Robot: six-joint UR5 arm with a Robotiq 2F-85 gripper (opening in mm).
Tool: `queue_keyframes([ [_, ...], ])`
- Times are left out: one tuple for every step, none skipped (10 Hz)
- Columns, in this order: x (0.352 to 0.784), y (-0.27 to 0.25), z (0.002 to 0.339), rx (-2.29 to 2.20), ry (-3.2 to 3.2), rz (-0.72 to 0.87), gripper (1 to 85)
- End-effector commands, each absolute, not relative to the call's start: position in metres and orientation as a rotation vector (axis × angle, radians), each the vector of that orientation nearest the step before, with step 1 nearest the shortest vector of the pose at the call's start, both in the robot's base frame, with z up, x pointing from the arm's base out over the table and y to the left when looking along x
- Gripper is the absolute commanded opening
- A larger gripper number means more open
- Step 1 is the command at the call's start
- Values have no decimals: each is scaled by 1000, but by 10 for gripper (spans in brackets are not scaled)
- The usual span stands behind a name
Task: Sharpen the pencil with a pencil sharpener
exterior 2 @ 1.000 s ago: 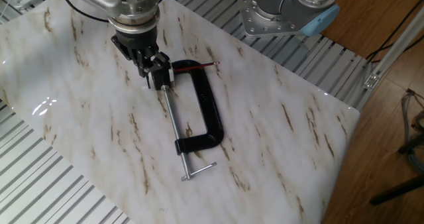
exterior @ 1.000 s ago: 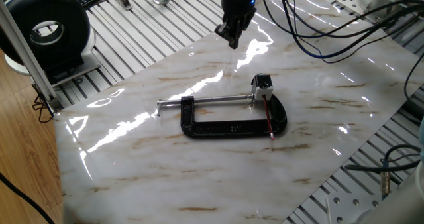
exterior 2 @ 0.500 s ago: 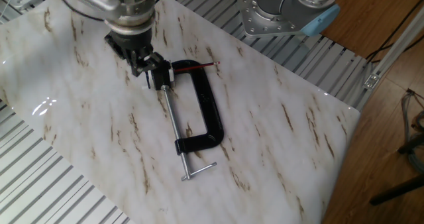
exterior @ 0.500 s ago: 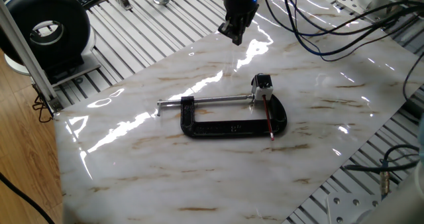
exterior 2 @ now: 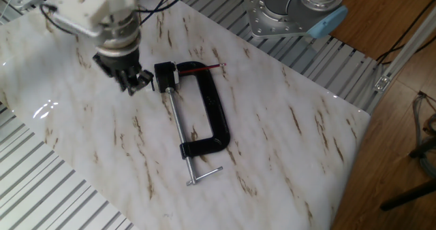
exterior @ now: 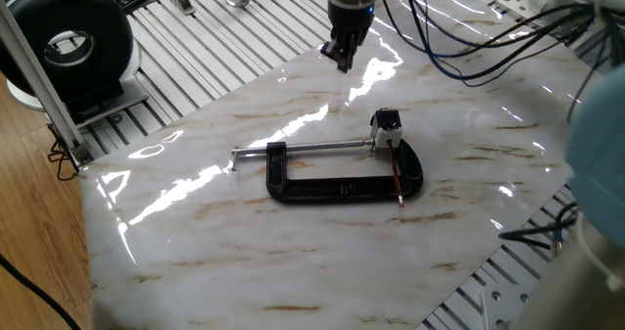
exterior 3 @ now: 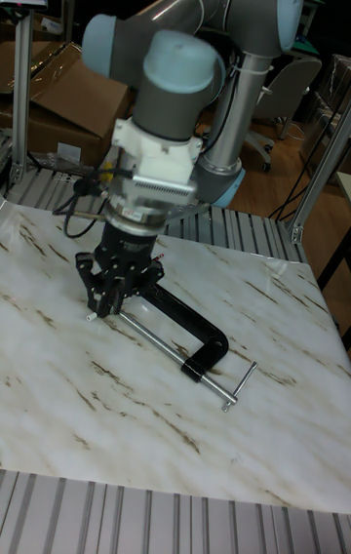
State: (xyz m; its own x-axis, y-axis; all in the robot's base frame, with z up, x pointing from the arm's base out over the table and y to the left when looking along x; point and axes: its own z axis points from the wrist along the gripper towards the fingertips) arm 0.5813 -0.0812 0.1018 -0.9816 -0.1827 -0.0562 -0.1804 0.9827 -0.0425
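- The small boxy pencil sharpener [exterior: 387, 126], white and silver with a black top, sits clamped at the screw end of the large black metal C-clamp [exterior: 344, 185], which lies flat near the middle of the marble-patterned surface [exterior: 195, 232].
- The thin red pencil [exterior: 395, 177] lies across the open mouth of the clamp. Its upper end reaches the sharpener and seems to point into it; its lower end rests on the clamp's black frame.
- The two-finger tool [exterior 2: 131, 81] of the grey robot arm hangs beside the sharpener, apart from it, on the side away from the pencil. It holds nothing. Its fingers look slightly parted in the other fixed view, but I cannot tell surely how wide.
- My judgement: the setup is ready, with the sharpener fixed and the pencil at its hole, but the sharpening itself looks not yet done. The sharpener's hand crank must be turned.
- Hard to see: whether the pencil tip is really inside the sharpener hole, and whether the tip is already sharp; both are too small.
- In the tall fixed view the tool [exterior 3: 114, 289] covers the sharpener and most of the pencil; only a small red bit of the pencil, the clamp [exterior 3: 185, 330] and its long silver screw rod [exterior 3: 156, 336] show.
- In one fixed view, a blurred pale blue shape at the right edge hides part of the surface.
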Motion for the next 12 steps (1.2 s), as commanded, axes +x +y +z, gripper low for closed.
queue_keyframes([
  [581, -88, 65, -217, 3053, 68, 303],
  [577, -90, 57, -202, 3048, 96, 303],
  [577, -93, 52, -206, 3030, 103, 303],
  [576, -90, 54, -204, 3023, 132, 300],
  [576, -91, 54, -188, 3022, 123, 270],
  [579, -87, 54, -84, 3018, 151, 220],
  [580, -96, 54, 50, 3021, 108, 227],
  [573, -118, 52, 109, 3048, -17, 217],
  [570, -116, 52, 152, 3057, -4, 217],
  [567, -114, 52, 193, 3066, 11, 213],
  [566, -114, 52, 224, 3070, 9, 213],
  [564, -109, 52, 261, 3073, 40, 217],
])
